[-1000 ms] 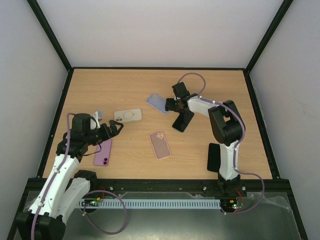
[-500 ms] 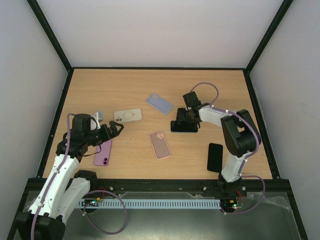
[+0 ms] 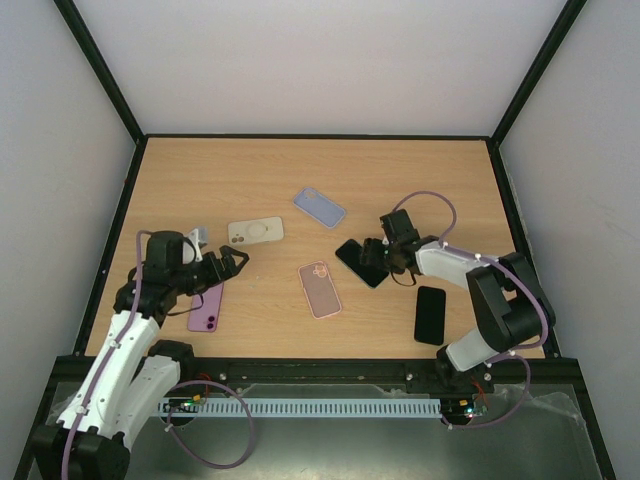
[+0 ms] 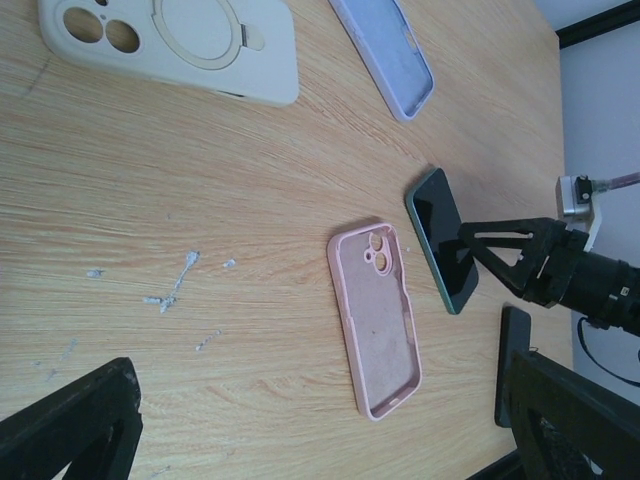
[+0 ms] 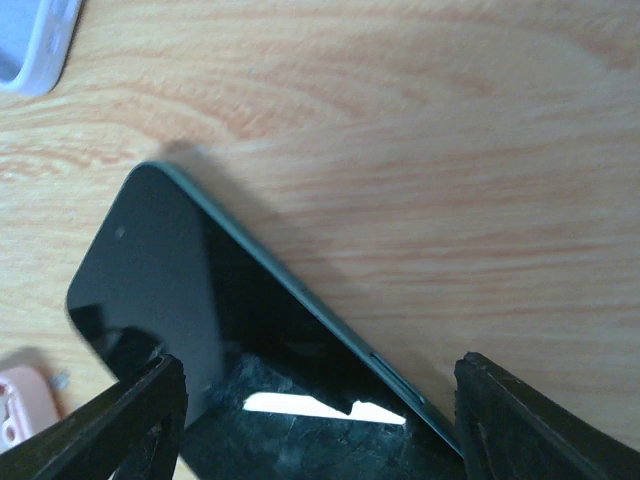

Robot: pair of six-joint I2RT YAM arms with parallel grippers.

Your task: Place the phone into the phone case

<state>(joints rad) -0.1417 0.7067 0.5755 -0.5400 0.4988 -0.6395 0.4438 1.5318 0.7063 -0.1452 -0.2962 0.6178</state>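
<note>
The dark phone [image 3: 358, 262] with a green edge rests at a slant on the table, just right of the empty pink case [image 3: 320, 289]. My right gripper [image 3: 380, 258] is over the phone's right end; in the right wrist view its fingers [image 5: 130, 420] bracket the phone [image 5: 170, 290], with the jaws still part open. The left wrist view shows the pink case [image 4: 375, 320] lying open side up, with the phone [image 4: 440, 235] beside it. My left gripper [image 3: 232, 262] is open and empty, hovering over a purple phone [image 3: 207, 305].
A lilac case [image 3: 320, 208] and a cream case with a ring [image 3: 255, 232] lie further back. A second black phone [image 3: 430, 314] lies near the front right, close to my right arm. Black frame rails border the table.
My right gripper has moved from the back centre toward the front right, staying low over the table beside the pink case. The left arm has barely moved.
</note>
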